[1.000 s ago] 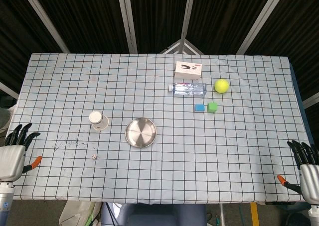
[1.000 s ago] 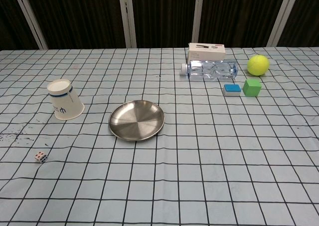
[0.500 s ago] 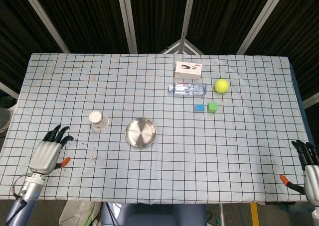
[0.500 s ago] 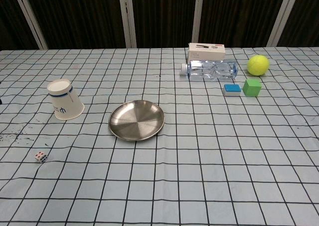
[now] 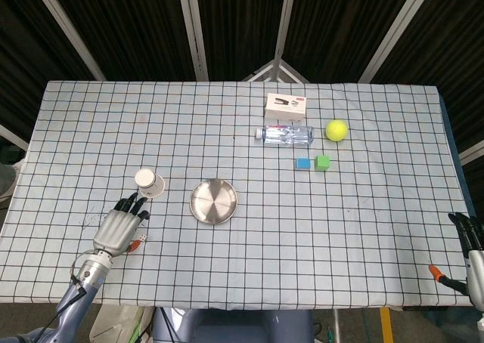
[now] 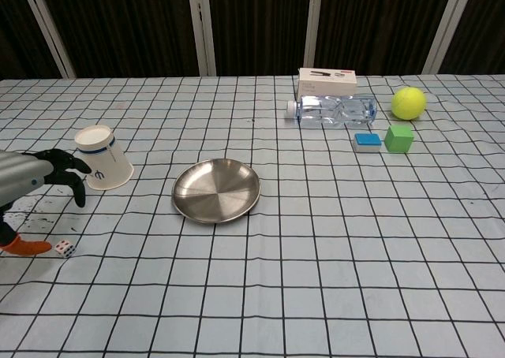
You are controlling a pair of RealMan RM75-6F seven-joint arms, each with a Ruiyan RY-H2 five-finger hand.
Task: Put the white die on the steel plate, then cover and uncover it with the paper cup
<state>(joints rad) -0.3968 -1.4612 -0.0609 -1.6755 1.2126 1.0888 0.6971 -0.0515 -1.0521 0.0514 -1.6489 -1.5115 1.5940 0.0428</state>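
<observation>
Fingers of my left hand [image 5: 119,227] were spread, holding nothing, with the die [image 5: 142,239] on the desk [image 5: 363,222] just beside its thumb. Ahead of its fingertips the cup [image 5: 149,183] stood upside down, and the plate [image 5: 213,201] sat beyond that. My right hand [image 5: 470,246] hung at the desk's right edge, fingers apart and empty.

One die [image 5: 142,239], cup [image 5: 149,183], plate [image 5: 213,201], box [image 5: 286,106], bottle [image 5: 286,134], ball [image 5: 336,130]; two blocks [image 5: 313,162]
</observation>
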